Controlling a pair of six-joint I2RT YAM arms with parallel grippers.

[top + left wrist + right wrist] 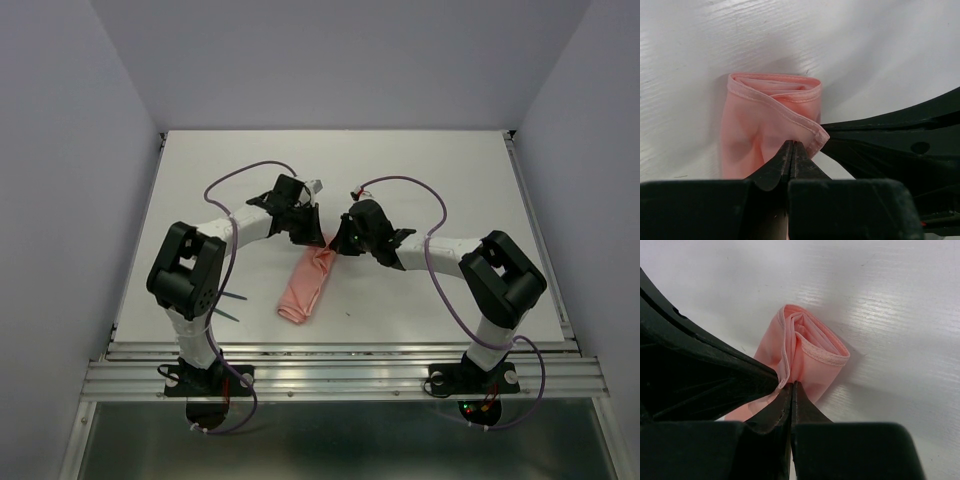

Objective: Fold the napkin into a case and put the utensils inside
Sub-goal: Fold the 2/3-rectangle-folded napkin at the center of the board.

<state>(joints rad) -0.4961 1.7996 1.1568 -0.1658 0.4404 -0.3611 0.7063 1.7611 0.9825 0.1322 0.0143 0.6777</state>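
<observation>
A: Where is the salmon-pink cloth napkin (305, 285) found, and in what shape?

B: It is laid on the white table (420, 190), a little toward the near edge. It is folded into a narrow, layered strip that runs on a slant from near-left to far-right. The near end is flat on the surface, and the far end is drawn up to where the two grippers meet. In the wrist views the hemmed edges at that end are seen curled over one another, so that a small open loop is formed.

A: How is the left gripper (792, 146) set?

B: Its jaws are pressed together, and a hemmed corner of the napkin is pinched between the tips.

A: And the right gripper (791, 386)?

B: It is clenched likewise, and a fold of the same end of the cloth is caught at its tips. The two grippers are brought in from opposite sides and are seen just beside each other, each showing in the other's wrist view.

A: Where are the thin teal-green plastic utensils (236, 298) seen?

B: They are laid on the table to the left of the napkin, apart from it and outside its folds. They are partly hidden by the black-and-white left arm (185, 265), so their number cannot be told.
</observation>
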